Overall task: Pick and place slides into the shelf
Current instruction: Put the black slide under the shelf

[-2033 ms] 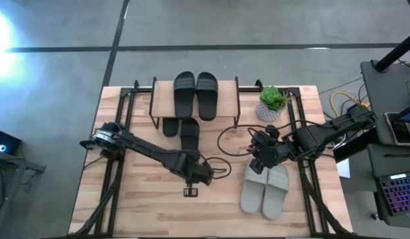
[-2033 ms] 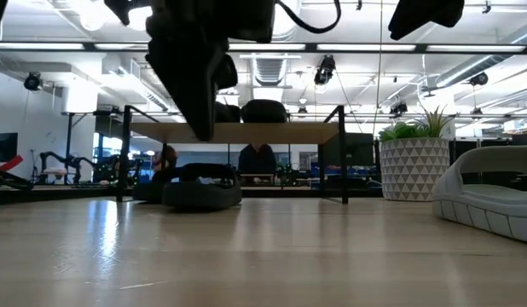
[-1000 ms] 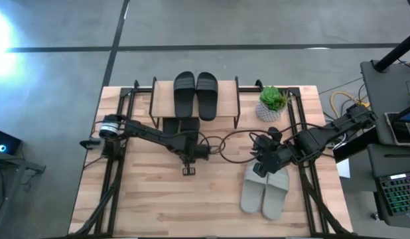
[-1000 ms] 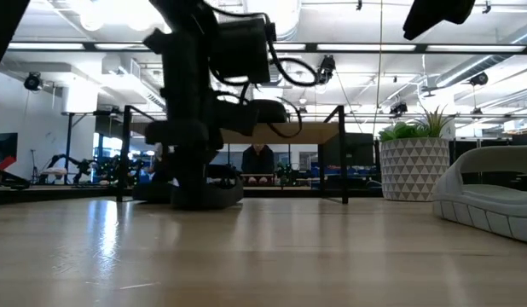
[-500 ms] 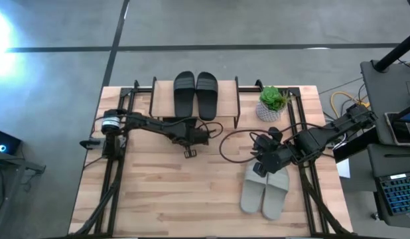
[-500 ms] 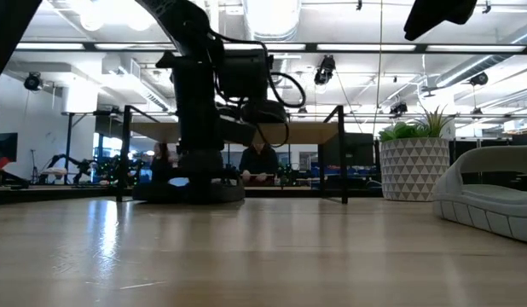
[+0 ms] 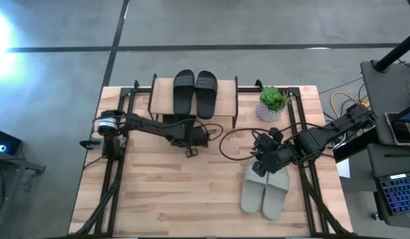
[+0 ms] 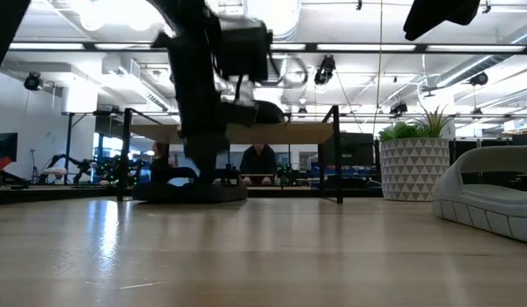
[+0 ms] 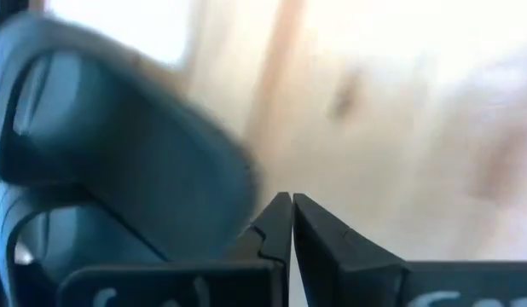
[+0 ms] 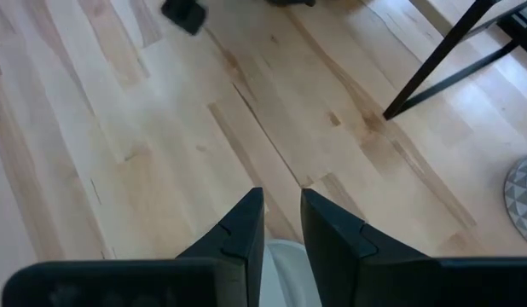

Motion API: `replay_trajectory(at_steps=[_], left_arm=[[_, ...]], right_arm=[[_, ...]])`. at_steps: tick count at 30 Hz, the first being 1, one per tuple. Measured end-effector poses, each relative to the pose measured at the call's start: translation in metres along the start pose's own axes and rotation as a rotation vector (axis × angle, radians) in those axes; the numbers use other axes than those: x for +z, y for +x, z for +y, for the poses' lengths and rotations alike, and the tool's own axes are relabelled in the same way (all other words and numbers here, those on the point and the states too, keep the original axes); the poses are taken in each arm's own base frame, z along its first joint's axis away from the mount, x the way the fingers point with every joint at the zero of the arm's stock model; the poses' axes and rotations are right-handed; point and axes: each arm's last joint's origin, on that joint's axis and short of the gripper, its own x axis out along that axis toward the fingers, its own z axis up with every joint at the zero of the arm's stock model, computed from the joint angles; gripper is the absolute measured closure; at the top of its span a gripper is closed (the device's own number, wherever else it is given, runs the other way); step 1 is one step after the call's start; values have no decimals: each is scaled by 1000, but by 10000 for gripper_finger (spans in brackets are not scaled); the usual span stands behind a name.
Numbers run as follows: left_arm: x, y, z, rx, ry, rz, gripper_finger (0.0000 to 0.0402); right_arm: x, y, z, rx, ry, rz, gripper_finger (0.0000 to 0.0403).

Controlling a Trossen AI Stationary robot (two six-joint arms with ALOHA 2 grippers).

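Shelf [image 7: 164, 98]: at the table's far edge, beside a potted plant [image 7: 272, 101]
On top board: one black pair [image 7: 194, 93], side by side, placed
Under board: second black pair [image 8: 192, 188] on the tabletop beneath, seen level in the low view; from above mostly hidden by the board and left arm
Left gripper [image 7: 190, 150]: just in front of the shelf, fingers pressed together with nothing between them; a dark slide [image 9: 118, 170] close beside it in the wrist view, not gripped
Right gripper [image 7: 260, 166]: over the toe end of the grey-green pair, jaws a narrow gap apart; wrist view shows a pale slide edge [image 10: 285, 256] just below the tips, grip cannot be told
Grey-green pair [image 7: 265, 189]: on open table at the right, well apart from the shelf
Done: four black slides at the shelf, by the look of it
Left: two grey-green slides to lift and carry over
Free room: top board right of the black pair
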Motion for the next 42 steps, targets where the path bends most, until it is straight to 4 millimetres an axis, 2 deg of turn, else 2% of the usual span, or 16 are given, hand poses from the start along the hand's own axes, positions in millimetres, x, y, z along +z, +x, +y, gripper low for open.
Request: replay_trajectory(at_steps=[3,6,10,16,20,24,28,31,36,40,42], left_arm=[[3,-26,-12,-41,25,-73,401],[4,-60,-22,-82,14,-159,401],[-12,-102,-27,-116,-134,-213,402],[-54,-171,-10,-80,-554,-414,402],[-88,-197,18,25,-829,-540,402],[-113,-194,56,190,-979,-476,402],[-121,-181,87,240,-1034,-429,402],[-131,-170,112,351,-1093,-382,402],[-150,-148,143,465,-1257,-290,402],[-161,-124,156,417,-1379,-64,402],[-165,-113,159,360,-1415,-11,402]], right_arm=[[0,0,0,0,-7,0,330],[0,0,0,0,-17,0,330],[0,0,0,0,-20,0,332],[0,0,0,0,-35,-3,341],[0,-1,0,-23,-39,-33,344],[1,-1,0,-37,-41,-50,344],[1,-1,-1,-47,-41,-61,344],[1,-1,-1,-46,-39,-62,344],[1,-1,0,-45,-28,-63,344],[1,-1,0,-45,-28,-64,344],[1,-1,0,-45,-28,-64,344]])
